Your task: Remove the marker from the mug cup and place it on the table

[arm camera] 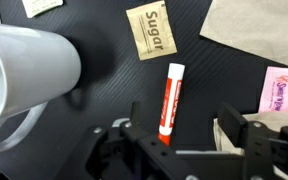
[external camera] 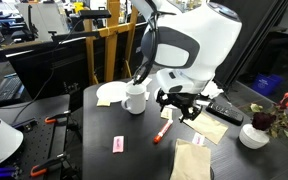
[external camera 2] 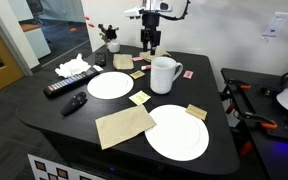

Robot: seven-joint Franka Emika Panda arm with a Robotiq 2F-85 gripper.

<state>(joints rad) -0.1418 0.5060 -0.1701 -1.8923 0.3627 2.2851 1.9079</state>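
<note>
Marker (external camera: 163, 131) is out of the mug cup (external camera: 135, 98) and flat on the desk (external camera: 94, 150); your jaws are released, gripping nothing.

In an exterior view the marker lies slantwise on the desk, apart from the upright mug cup, between a pink packet (external camera: 118, 144) and a brown napkin (external camera: 192, 160), with the jaws hanging just above it, no contact. In an exterior view the mug cup (external camera 2: 165, 74) stands between two white plates (external camera 2: 111, 85), jaws up behind it; you can make out the marker here. In the wrist view the marker (arm camera: 170, 100) lies on bare desk (arm camera: 94, 30) in the gap between the spread jaws, clear of both, pale end towards a Sugar packet (arm camera: 151, 30), mug cup (arm camera: 24, 70) off to one side.
</note>
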